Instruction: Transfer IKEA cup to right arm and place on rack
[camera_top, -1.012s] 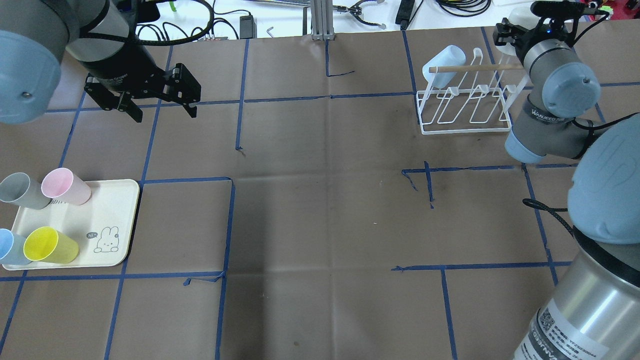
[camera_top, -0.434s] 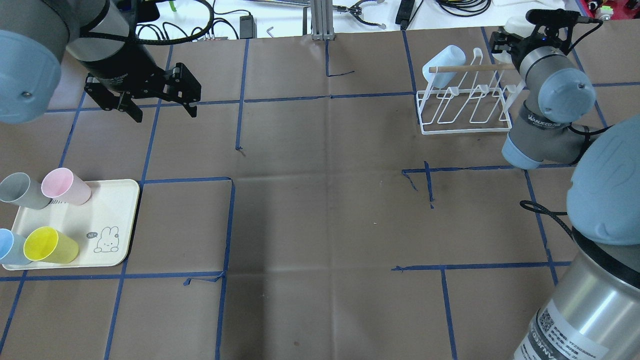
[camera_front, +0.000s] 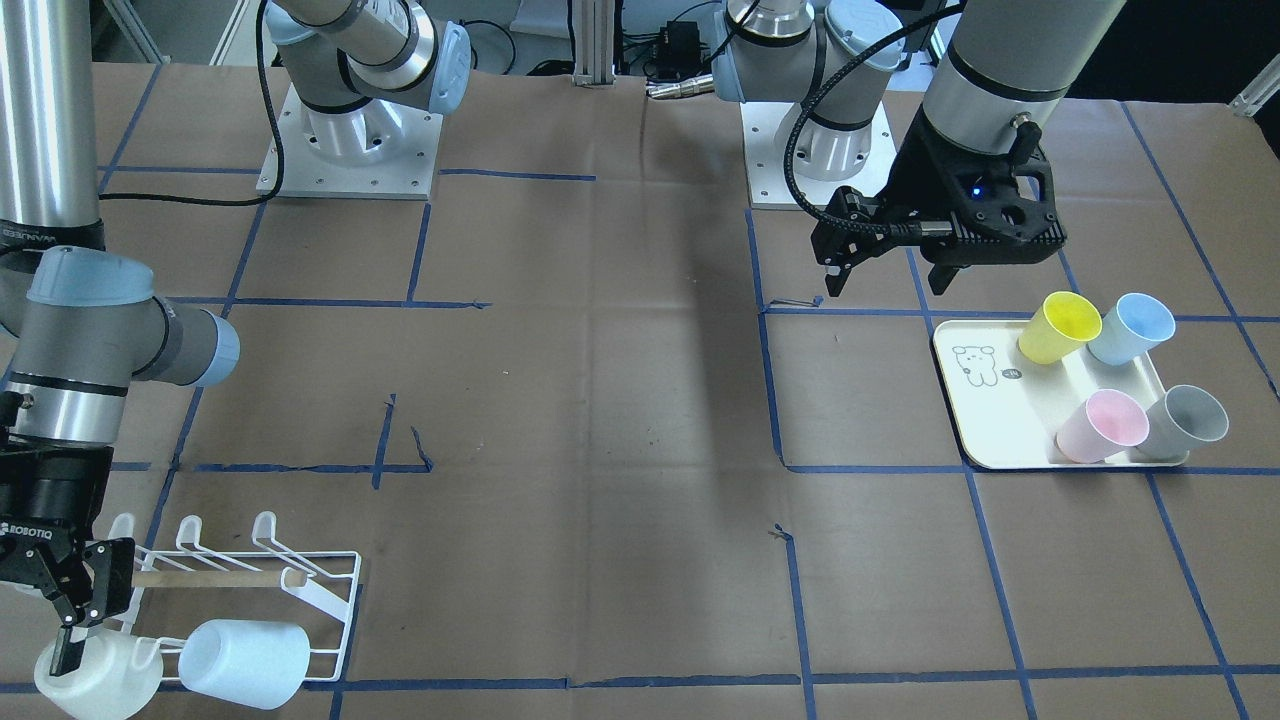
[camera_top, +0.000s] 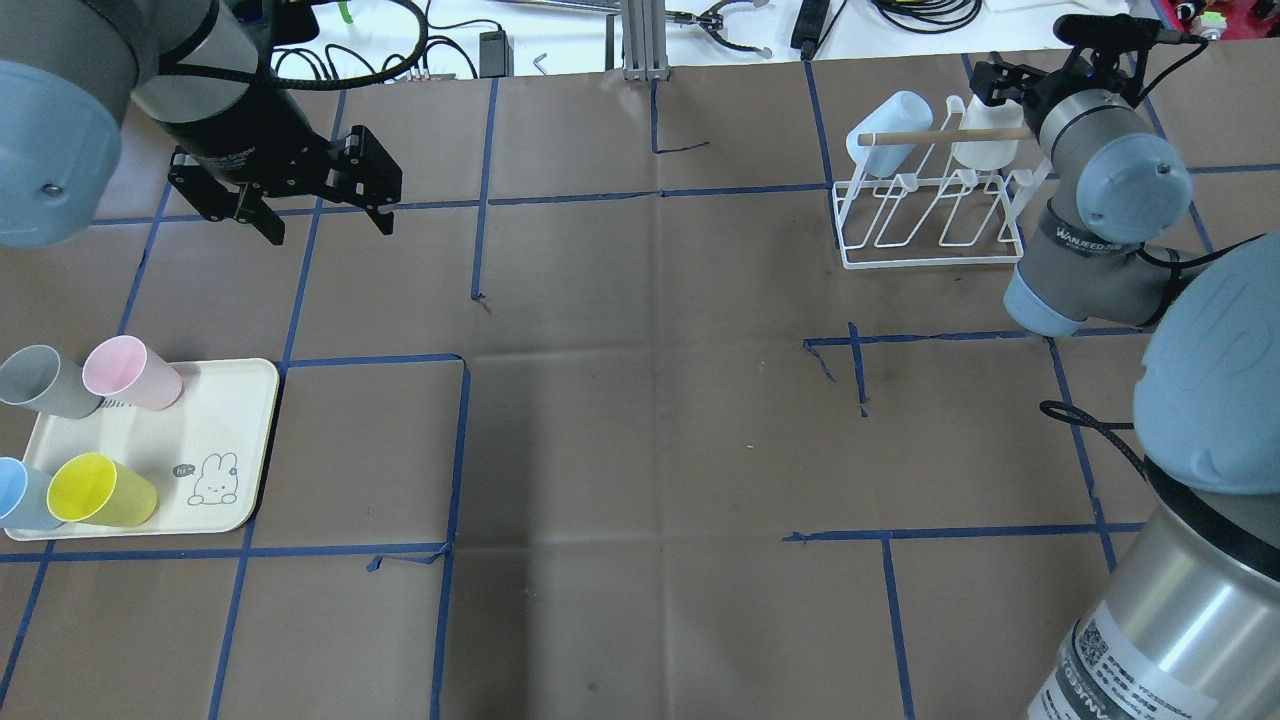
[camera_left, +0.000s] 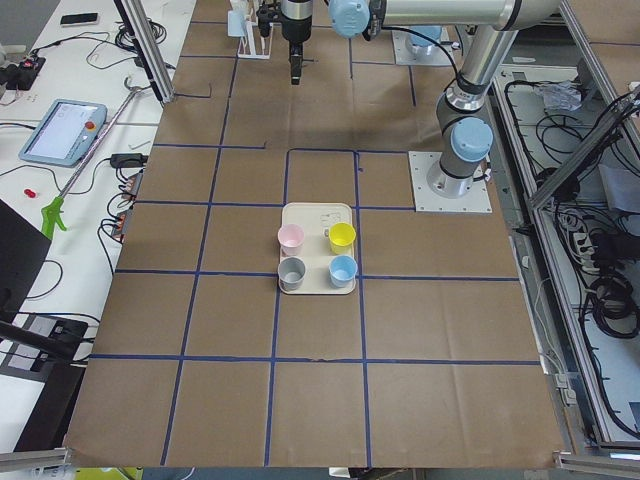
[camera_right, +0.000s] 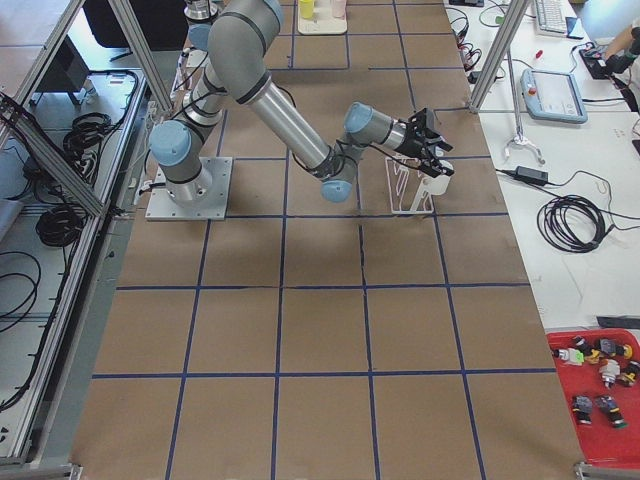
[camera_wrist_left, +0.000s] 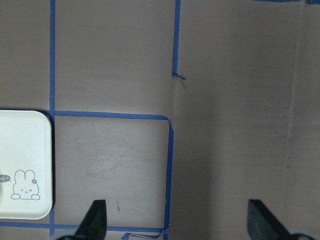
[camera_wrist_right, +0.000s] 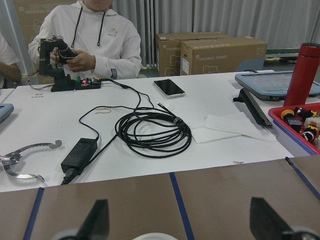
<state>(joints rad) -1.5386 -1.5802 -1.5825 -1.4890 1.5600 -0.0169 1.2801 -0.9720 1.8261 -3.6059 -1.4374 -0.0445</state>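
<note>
The white cup (camera_top: 985, 143) lies tipped at the end of the rack (camera_top: 940, 135), in the worktop's far right corner, beside a pale blue cup (camera_top: 888, 128). The right hand (camera_wrist_right: 177, 212), marked ROBOTIQ, is spread wide over its rim; the left hand (camera_top: 330, 228) hangs open and empty. We judge the cup to be light, stiff, smooth plastic, best pinched across the wall near the rim. The cardboard boxes (camera_wrist_right: 215, 47) read UNIVERSAL ROBOTS
</note>
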